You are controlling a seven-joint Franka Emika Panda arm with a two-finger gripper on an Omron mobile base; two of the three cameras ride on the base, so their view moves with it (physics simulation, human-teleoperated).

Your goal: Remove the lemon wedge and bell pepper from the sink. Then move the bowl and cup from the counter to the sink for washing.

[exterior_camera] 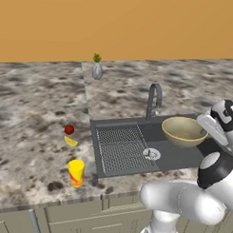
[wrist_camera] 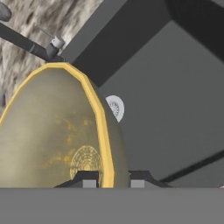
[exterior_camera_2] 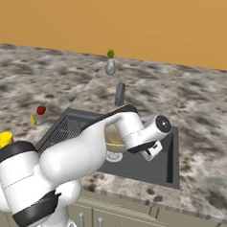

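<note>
**Ana:** Bowl first: where is the wide, shallow olive-gold bowl [exterior_camera: 183, 131] with the pale yellowish rim?

**Ben:** It hangs over the dark grey rectangular recessed sink [exterior_camera: 183, 159], above the basin floor on the faucet side. In the hand view the two dark finger tips of the gripper [wrist_camera: 113, 178] stand on either side of its yellow rim, one inside the bowl and one outside, so the jaws are closed on the rim.

**Ana:** And the gripper in the base views?

**Ben:** In the left base view the hand reaches in from the right to the bowl's right edge. In the right base view the white arm covers most of the bowl.

**Ana:** What lies under it?

**Ben:** The round pale drain [wrist_camera: 114, 108] on the basin floor, seen just past the rim. The grey arched faucet [exterior_camera: 153, 99] rises behind, and the ribbed grid drainboard [exterior_camera: 119, 148] fills the sink's left part.

**Ana:** The small things?

**Ben:** On the speckled stone counter [exterior_camera: 33, 115] left of the sink: the small round dark-red bell pepper [exterior_camera: 69, 130], the tiny bright yellow lemon wedge [exterior_camera: 71, 141] just beside it toward the front, and the small bright yellow cylindrical cup [exterior_camera: 76, 172] with an orange-red mark, upright near the front edge.

**Ana:** Anything farther back?

**Ben:** A small grey vase with a green plant [exterior_camera: 97, 68], near the orange wall.
</note>
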